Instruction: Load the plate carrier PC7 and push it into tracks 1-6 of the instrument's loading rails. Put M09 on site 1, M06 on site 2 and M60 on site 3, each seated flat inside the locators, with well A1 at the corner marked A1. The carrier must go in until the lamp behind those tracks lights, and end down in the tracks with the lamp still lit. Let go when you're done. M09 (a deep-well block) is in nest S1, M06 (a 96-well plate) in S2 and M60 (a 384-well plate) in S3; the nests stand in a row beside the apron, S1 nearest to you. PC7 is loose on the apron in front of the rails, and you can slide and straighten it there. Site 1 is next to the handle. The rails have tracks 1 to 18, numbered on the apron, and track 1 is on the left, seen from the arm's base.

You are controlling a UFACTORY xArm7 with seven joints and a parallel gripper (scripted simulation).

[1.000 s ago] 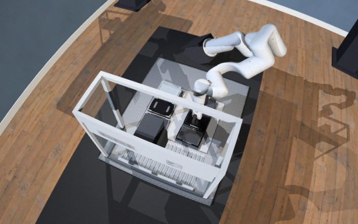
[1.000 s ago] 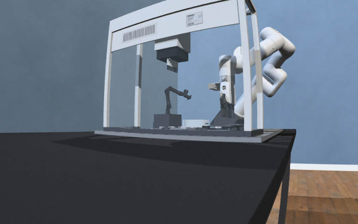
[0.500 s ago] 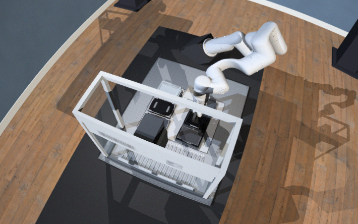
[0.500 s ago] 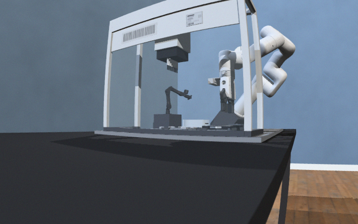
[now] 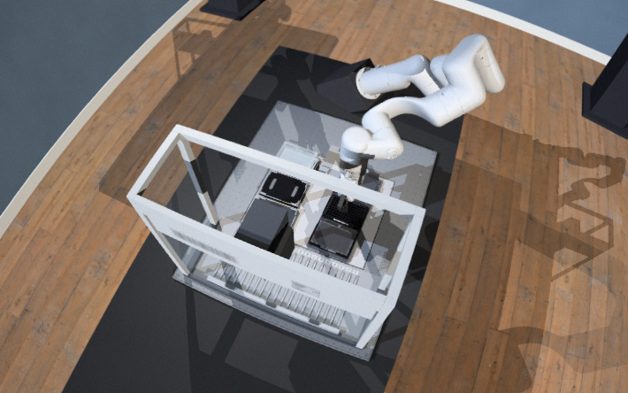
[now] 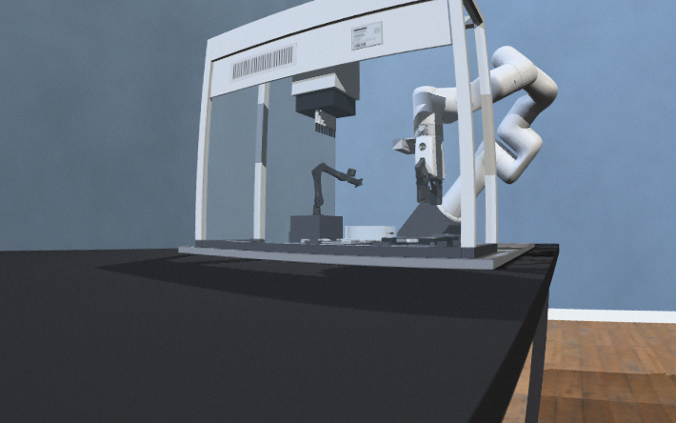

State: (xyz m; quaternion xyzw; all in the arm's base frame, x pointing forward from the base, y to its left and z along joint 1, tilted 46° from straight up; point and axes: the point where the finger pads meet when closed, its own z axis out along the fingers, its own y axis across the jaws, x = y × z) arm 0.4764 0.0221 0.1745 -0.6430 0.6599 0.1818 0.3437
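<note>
Our gripper [image 5: 350, 194] hangs with its fingers spread wide and nothing between them, over the near end of plate carrier PC7 [image 5: 338, 225]. The carrier lies on the apron, its long axis running away from us toward the rails [image 5: 277, 297] — plates appear to sit on it, which ones we cannot tell. The carrier lies directly below us — and we are moving up.

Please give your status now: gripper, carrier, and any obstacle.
Gripper open, empty, hanging above the carrier. Carrier on the apron, short of the rails. White frame bar crosses above the work area.
</note>
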